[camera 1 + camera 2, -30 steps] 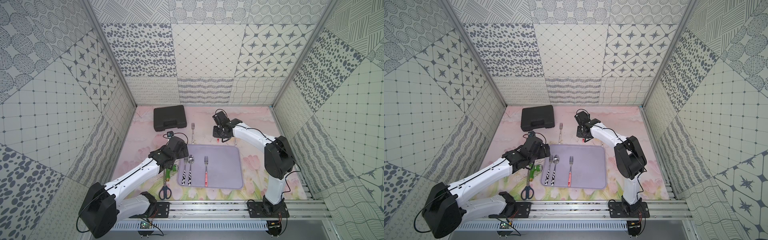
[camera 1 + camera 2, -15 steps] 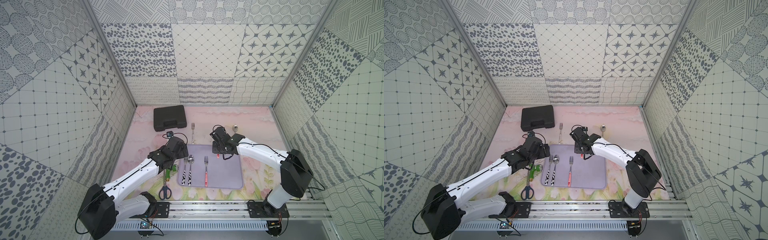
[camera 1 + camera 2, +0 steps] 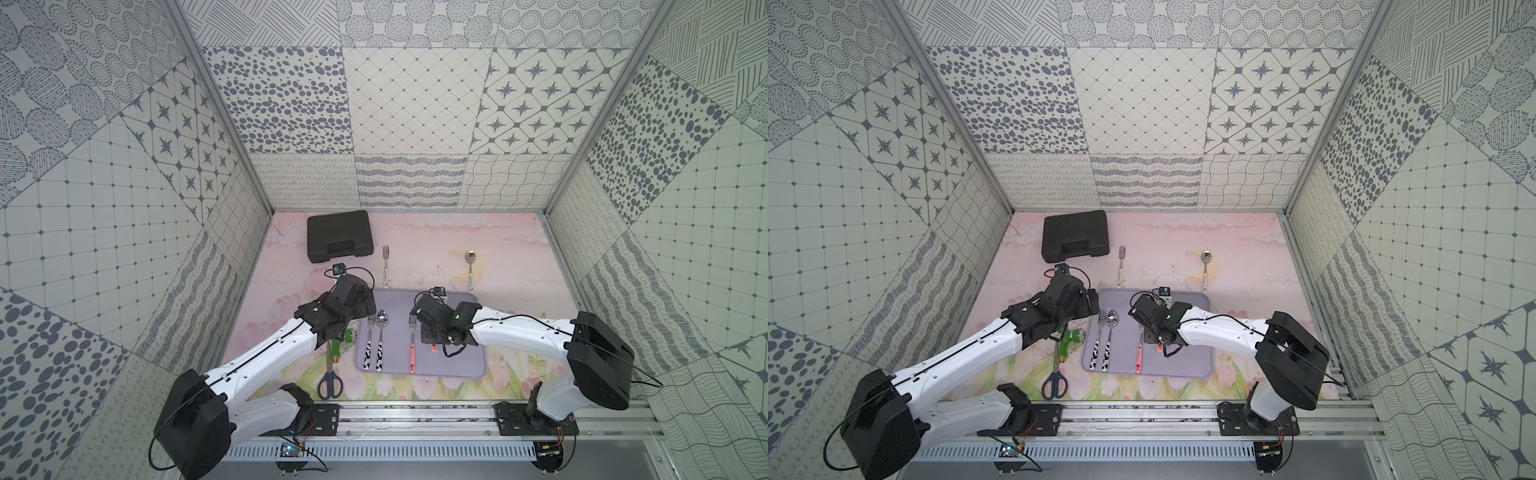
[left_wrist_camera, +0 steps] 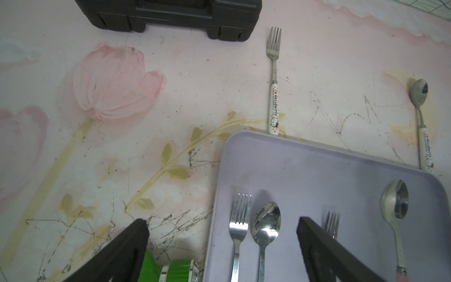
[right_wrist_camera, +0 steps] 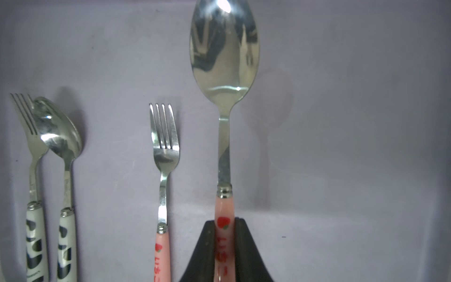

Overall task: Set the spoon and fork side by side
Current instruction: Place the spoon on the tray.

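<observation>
Your right end effector [image 5: 223, 227] is clenched on the pink spoon [image 5: 224, 61], just right of the pink fork [image 5: 163, 136] over the lilac tray [image 3: 457, 357]. Your left end effector [image 4: 222, 223] hangs released at the tray's left edge. Scuffed tulip-print desk [image 3: 519, 266], patterned grey-and-white walls [image 3: 415, 124] on three sides

Floral table [image 3: 519, 257] bears tray [image 3: 457, 357], black case [image 3: 338, 235], scissors [image 3: 330, 380] (also a fork [image 3: 386, 268] and spoon [image 3: 470, 257]).

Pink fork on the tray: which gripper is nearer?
Right. The right gripper holds the pink spoon just beside the pink fork; the left gripper hangs open over the tray's edge, beyond the cow-print pair.
</observation>
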{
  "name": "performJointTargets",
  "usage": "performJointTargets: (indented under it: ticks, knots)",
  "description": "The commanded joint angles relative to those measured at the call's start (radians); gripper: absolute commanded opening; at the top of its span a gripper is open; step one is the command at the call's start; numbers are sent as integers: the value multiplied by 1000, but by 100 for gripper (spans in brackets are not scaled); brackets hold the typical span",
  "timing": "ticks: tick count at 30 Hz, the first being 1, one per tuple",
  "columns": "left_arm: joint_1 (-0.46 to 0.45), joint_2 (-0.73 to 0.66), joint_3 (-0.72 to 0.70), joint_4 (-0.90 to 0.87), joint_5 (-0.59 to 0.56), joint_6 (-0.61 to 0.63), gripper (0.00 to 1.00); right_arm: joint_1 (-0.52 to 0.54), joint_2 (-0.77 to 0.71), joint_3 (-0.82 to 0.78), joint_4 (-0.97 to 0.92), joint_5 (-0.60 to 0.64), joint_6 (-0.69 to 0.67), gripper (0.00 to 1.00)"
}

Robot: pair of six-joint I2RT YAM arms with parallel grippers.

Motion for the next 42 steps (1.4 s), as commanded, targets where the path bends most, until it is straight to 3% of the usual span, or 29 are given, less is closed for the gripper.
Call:
performJointTargets:
  ticks: [1,23,42]
  knots:
    - [6,-6,-6,-8,-41,5,100,34,-16,-25,33,21,81,3]
    - [6,-24,-13,-1,-22,0,100,200,41,-104,112,4,291,4]
    - [5,-31,-15,0,-21,0,100,186,67,-121,126,22,313,7]
